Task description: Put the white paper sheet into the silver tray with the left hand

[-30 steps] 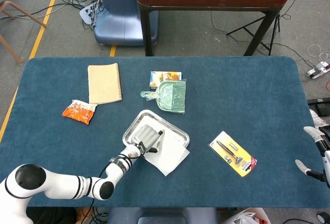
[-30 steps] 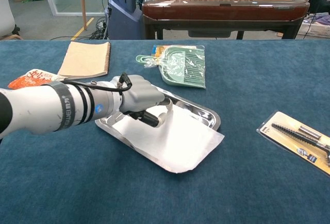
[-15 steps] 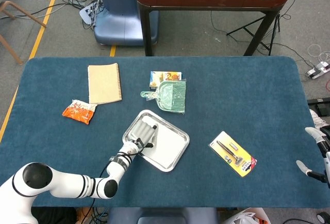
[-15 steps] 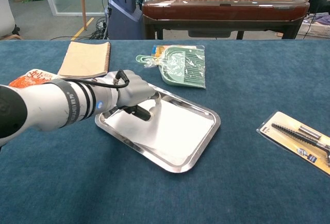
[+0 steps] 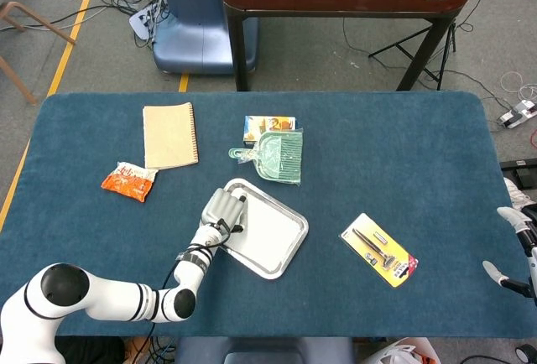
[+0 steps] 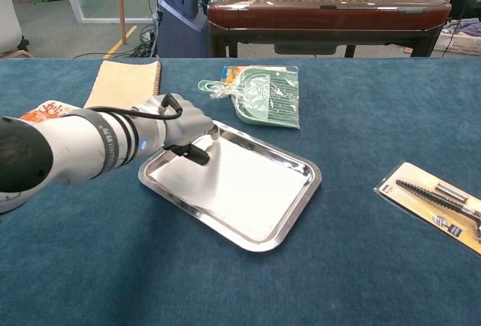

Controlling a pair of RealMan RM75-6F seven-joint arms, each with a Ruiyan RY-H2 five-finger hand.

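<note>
Paper, the white paper sheet point(image 6: 240, 187), now lies wholly inside the silver tray point(image 6: 301, 194) (a second ago one corner overhung its near rim); the left hand point(image 6: 184, 127), fingers curled and still pinching the paper's edge, has retreated to the tray's far-left edge, so placement isn't done yet.

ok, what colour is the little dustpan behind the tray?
Pale mint green, in a clear wrapper: the dustpan shows best in the chest view, just beyond the silver tray.
</note>
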